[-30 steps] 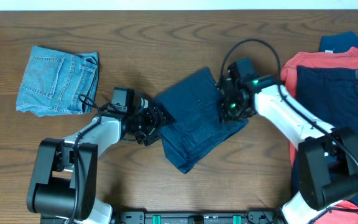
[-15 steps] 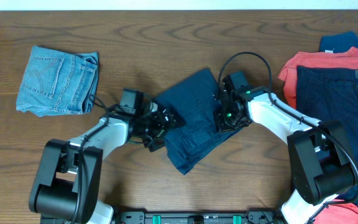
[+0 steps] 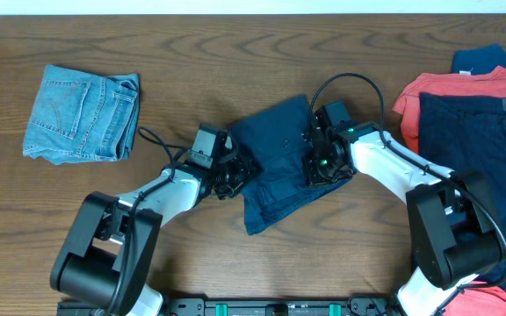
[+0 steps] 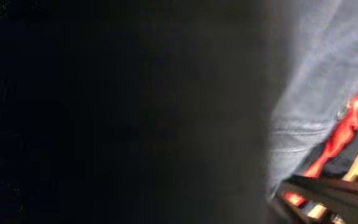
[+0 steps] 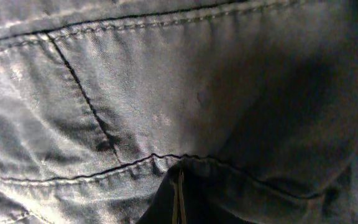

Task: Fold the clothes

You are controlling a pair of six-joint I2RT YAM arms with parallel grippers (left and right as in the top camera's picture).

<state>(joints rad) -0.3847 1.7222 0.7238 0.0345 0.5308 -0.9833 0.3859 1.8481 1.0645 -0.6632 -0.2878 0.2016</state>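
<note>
**A:** Overhead first. What's moved?

**B:** The left tool [image 3: 240, 168] has slid rightwards into the left edge of the navy shorts [image 3: 279, 158], which lie about the middle of the surface [image 3: 235, 53]. A second ago it was already at that edge. The shorts look bunched narrower now, and their lower corner has drawn in.

**A:** And the right tool [image 3: 319, 165]?

**B:** It's planted on the shorts' right side and has hardly shifted lately. The folded denim piece [image 3: 82, 114] near the far-left corner and the coral-red and navy pile [image 3: 464, 105] at the right edge haven't stirred.

**A:** Left wrist view?

**B:** Nearly all black (something sits right against the lens), with a strip of grey-blue cloth at the right. That tool is partly open, though I cannot tell whether it is closing.

**A:** Right wrist?

**B:** Seamed navy cloth fills it. The tool's tips are clenched tight at the bottom, buried in a crease. Whether cloth is nipped between them I can't say.

**A:** Meaning?

**B:** I'd judge a fold is being set up, with the right side pinned and the left edge about to be carried over.
</note>
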